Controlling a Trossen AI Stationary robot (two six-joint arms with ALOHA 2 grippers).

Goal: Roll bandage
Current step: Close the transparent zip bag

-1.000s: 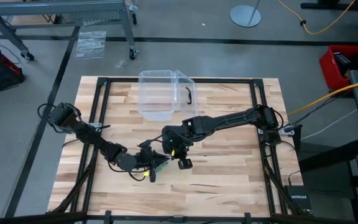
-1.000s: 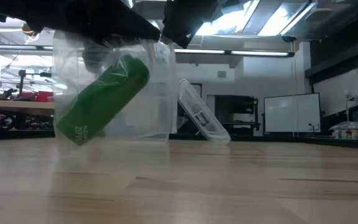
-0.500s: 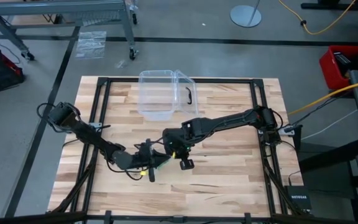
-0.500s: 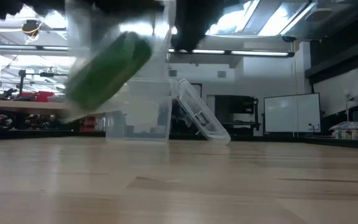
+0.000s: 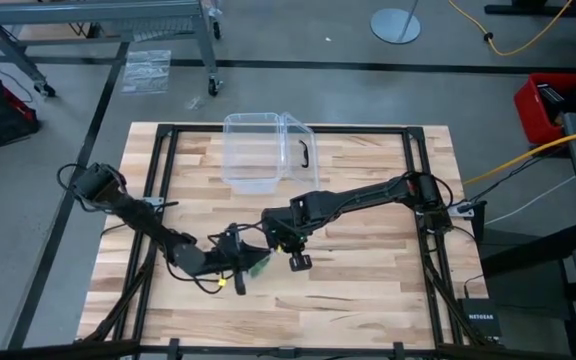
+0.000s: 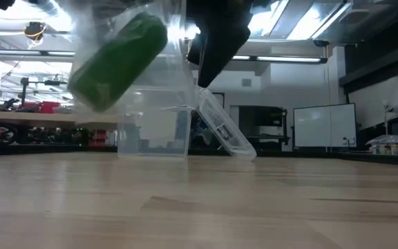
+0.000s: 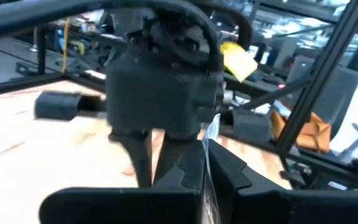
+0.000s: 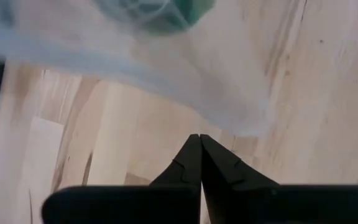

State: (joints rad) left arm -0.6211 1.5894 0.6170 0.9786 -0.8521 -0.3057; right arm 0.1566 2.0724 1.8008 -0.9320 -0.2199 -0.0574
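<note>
The bandage [image 6: 116,61] is a green roll inside a clear plastic wrapper [image 6: 166,83], held up above the table near its middle. From above, it shows as a green spot [image 5: 259,265] beside my left gripper [image 5: 246,262], which is shut on the wrapper. My right gripper [image 5: 280,242] points steeply down just right of it, fingers shut. In the right wrist view its tips [image 8: 199,140] stand at the wrapper's edge [image 8: 241,121], with the bandage [image 8: 157,12] beyond. My left gripper pinches a thin edge of the clear wrapper [image 7: 210,127] between its two fingers, which lie about level. The wrapper hangs clear of the table with the bandage tilted inside it. My right gripper is shut at the wrapper's edge; I cannot tell whether it touches.
A clear plastic box [image 5: 253,150] with a black handle [image 5: 303,152] stands at the far middle of the table, its lid [image 6: 226,135] leaning open. Black frame rails [image 5: 163,180] run along the table's sides. Bare wood lies toward the near edge.
The wrapper with the bandage has been lifted higher off the table, still tilted, and its lower end has swung up. My left gripper has risen a little with it. My right gripper has sunk slightly beside the wrapper.
</note>
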